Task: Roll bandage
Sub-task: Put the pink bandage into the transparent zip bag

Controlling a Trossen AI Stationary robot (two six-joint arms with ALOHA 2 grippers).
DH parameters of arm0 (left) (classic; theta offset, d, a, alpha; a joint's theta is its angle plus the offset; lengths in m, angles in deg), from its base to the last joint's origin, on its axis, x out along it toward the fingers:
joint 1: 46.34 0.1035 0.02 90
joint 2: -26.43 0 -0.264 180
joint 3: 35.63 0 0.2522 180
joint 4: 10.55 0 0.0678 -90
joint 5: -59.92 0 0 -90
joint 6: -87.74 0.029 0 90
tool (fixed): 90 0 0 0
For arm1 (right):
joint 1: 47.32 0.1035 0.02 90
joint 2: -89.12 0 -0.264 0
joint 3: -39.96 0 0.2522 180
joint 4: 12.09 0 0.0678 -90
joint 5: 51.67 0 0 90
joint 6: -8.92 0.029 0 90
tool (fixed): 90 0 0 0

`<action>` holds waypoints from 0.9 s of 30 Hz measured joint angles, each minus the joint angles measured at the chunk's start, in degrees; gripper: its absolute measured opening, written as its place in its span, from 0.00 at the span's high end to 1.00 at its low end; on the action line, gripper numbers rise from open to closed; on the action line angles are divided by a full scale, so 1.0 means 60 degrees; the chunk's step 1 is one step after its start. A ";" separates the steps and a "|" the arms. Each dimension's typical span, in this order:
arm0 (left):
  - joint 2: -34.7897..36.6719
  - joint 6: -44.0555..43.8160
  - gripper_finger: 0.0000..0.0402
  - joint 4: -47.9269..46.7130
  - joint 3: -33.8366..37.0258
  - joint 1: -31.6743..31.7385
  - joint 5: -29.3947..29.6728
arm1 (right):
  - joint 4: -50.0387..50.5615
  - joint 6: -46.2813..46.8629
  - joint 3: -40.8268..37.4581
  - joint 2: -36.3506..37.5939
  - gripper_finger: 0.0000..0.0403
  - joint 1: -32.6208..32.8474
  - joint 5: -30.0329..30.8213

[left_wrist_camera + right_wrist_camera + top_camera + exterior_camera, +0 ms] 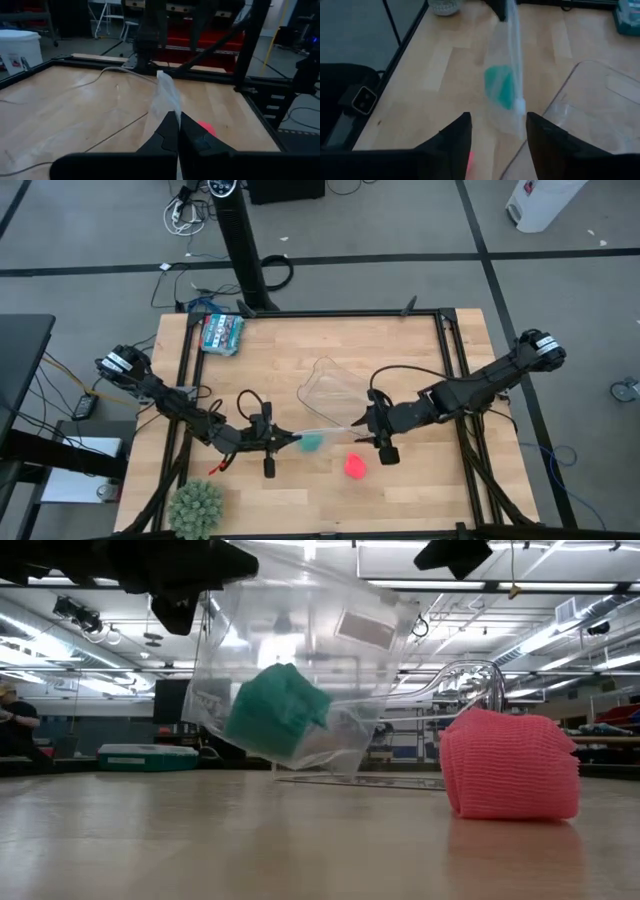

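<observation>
Grey tiled floor (420,220), black pillar (243,250), ceiling strip lights (110,685), possibly ductwork

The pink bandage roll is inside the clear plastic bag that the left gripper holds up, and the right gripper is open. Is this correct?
Not quite. The roll inside the clear plastic bag is the teal roll. The pink bandage roll sits on the table, outside the bag, as the low view shows. The left gripper pinches the bag; the right gripper is open.

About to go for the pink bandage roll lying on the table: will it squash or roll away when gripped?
The pink bandage roll looks like soft, ribbed fabric, so it will probably squash under the gripper. It sits chunky and uneven on the wooden table, so it seems unlikely to roll far. Probably light.
</observation>
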 joint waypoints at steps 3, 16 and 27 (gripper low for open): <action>0.0000 0.0003 1.00 -0.0003 0.0000 -0.0113 -0.0003 | -0.0003 0.0147 0.0000 -0.0002 0.54 0.0427 0.0423; 0.0000 -0.0396 1.00 -0.0147 0.0000 -0.0462 0.0995 | 0.0026 0.1949 0.0000 -0.0328 0.55 0.2626 0.3074; -0.0007 -0.0306 1.00 -0.2904 -0.1093 -0.0869 0.1308 | -0.1953 0.1585 -0.0004 -0.2229 0.55 0.3385 0.3467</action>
